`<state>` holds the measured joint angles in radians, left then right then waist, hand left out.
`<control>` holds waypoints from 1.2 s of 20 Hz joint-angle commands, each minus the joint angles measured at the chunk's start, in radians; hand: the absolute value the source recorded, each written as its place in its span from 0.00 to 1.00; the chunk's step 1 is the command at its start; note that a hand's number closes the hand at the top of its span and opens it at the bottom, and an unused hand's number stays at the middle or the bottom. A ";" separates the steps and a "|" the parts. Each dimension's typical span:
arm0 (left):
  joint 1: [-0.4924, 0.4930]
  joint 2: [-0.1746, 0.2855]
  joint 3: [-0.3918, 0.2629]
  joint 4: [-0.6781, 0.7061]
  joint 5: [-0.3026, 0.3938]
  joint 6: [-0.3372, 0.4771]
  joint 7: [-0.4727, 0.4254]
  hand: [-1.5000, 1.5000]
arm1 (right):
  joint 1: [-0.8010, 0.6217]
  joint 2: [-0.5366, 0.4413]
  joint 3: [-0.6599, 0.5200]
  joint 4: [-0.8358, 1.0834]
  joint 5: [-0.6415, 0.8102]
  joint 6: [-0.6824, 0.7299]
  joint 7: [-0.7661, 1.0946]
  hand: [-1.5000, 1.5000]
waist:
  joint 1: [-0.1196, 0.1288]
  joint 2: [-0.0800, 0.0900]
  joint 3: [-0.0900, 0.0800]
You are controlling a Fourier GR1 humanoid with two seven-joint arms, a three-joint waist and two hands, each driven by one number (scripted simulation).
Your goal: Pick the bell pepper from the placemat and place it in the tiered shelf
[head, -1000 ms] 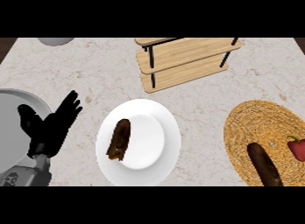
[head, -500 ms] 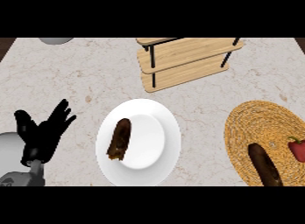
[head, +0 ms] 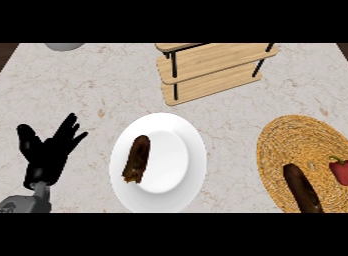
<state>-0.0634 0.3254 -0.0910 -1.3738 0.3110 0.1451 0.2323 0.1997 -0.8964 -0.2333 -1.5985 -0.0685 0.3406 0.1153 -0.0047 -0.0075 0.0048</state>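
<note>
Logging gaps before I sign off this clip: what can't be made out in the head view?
Head view only:
- Dark long shape on the placemat: cut off by the lower edge; hand or object, cannot tell.
- Grey thing, top left: mostly cut off by the upper edge.
- Shelf: top cut off by the upper edge.
- Pepper: its outer side meets the right edge.

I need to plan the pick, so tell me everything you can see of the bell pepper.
The bell pepper is red, with a small stem at its upper left. It lies on the woven straw-coloured placemat, near the mat's right edge. A dark long thing lies on the mat to its left, apart from it. No hand touches the pepper.
</note>
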 commanded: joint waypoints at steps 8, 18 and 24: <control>0.034 -0.052 0.003 0.070 -0.042 -0.028 -0.020 0.50 | 0.045 0.112 -0.018 -0.126 0.149 -0.042 0.117 0.00 | -0.005 0.006 -0.006; 0.000 -0.046 0.033 -0.021 -0.076 -0.014 0.091 0.50 | -0.083 0.238 0.072 -0.002 0.371 -0.087 0.126 0.00 | 0.007 0.008 -0.005; 0.023 -0.059 0.045 -0.012 -0.078 -0.048 0.080 0.50 | -0.096 0.262 0.052 0.045 0.441 -0.100 0.124 0.00 | 0.005 0.007 -0.005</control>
<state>-0.0580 0.2781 -0.0368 -1.3901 0.2462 0.0934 0.2569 0.1233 -0.6396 -0.1755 -1.5554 0.3311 0.2328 0.2086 0.0009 -0.0063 0.0058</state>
